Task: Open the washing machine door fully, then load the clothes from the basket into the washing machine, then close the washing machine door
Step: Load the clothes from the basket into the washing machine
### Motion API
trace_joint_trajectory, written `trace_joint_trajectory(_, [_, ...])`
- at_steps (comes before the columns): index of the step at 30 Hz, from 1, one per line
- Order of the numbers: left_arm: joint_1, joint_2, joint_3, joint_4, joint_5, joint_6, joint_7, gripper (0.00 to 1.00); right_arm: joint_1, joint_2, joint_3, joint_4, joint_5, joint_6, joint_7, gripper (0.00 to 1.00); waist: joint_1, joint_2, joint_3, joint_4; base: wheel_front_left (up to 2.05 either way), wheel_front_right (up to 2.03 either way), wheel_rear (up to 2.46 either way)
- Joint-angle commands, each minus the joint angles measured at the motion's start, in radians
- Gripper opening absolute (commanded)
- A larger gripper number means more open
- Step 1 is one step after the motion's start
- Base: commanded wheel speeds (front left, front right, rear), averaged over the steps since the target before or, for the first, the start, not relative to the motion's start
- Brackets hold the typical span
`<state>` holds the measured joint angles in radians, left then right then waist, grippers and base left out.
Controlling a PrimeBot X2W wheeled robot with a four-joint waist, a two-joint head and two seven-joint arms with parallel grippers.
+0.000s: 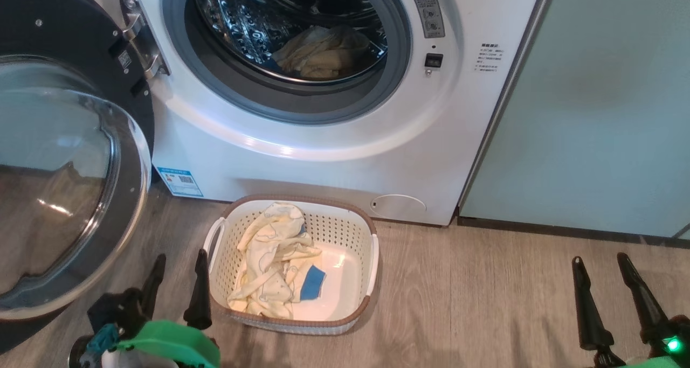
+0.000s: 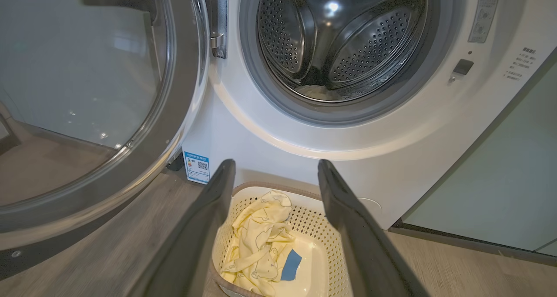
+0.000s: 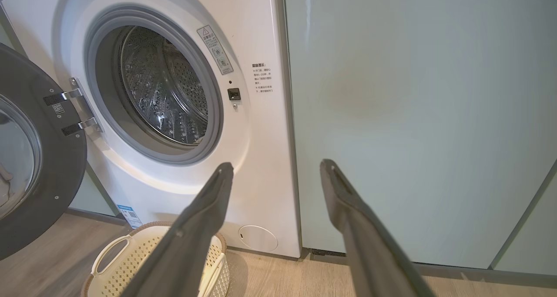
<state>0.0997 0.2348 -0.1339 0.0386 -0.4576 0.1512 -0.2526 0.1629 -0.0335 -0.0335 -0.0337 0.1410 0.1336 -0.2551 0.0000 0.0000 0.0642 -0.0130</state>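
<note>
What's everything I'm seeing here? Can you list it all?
Washer: one, white, centre.
Door: one, black with glass, open at left.
Drum: one, steel, inside washer.
Drum clothes: few, pale yellow, drum bottom.
Basket: one, cream, floor before washer.
Basket clothes: heap, pale yellow, basket's left half.
Blue cloth: one, blue, touching that heap.
Sticker: one, blue-bordered, washer's lower left.
Cap: one, white, washer's lower right.
Cabinets: count unclear, pale green, right of washer.
Floor: one, grey-brown wood, underneath.
Left gripper: one, dark, open, left of basket.
Right gripper: one, dark, open, above floor at right.
</note>
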Motion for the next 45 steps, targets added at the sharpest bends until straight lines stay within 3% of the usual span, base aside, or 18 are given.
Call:
trace_joint_trajectory(1, [-0.056, 0.006, 0.04, -0.027, 0.003, -0.004, -0.009, 1.0, -0.035, -0.017, 0.021, -0.032, 0.003, -0.003, -0.007, 1.0, 0.0, 0.0, 0.004, 0.0, 0.0, 0.0, 0.0])
trace_joint_trajectory(9, [-0.121, -0.002, 0.02, 0.011, 0.004, -0.034, -0.009, 1.0, -0.057, -0.017, 0.021, -0.049, -0.003, -0.003, -0.007, 1.0, 0.0, 0.0, 0.068, -0.003, 0.0, 0.0, 0.0])
trace_joint_trajectory(16, [-0.25, -0.017, -0.001, 0.118, -0.002, -0.068, -0.009, 1.0, -0.102, -0.017, 0.013, -0.075, -0.005, -0.003, -0.007, 1.0, 0.0, 0.0, 0.196, -0.008, 0.0, 0.0, 0.0])
trace_joint_trajectory(25, [-0.481, -0.034, -0.014, 0.352, -0.022, -0.117, 0.004, 1.0, -0.18, -0.017, 0.0, -0.116, -0.001, -0.003, -0.007, 1.0, 0.0, 0.0, 0.397, -0.039, 0.0, 0.0, 0.0])
trace_joint_trajectory(36, [-0.787, -0.018, -0.033, 0.71, -0.051, -0.224, 0.022, 1.0, -0.276, -0.017, 0.001, -0.154, 0.025, -0.003, -0.007, 1.0, 0.0, 0.0, 0.643, -0.089, 0.0, 0.0, 0.0])
trace_joint_trajectory(45, [-0.964, -0.004, -0.049, 0.915, -0.061, -0.265, 0.008, 1.0, -0.312, -0.017, 0.004, -0.181, 0.04, -0.003, -0.007, 1.0, 0.0, 0.0, 0.778, -0.128, 0.0, 0.0, 0.0])
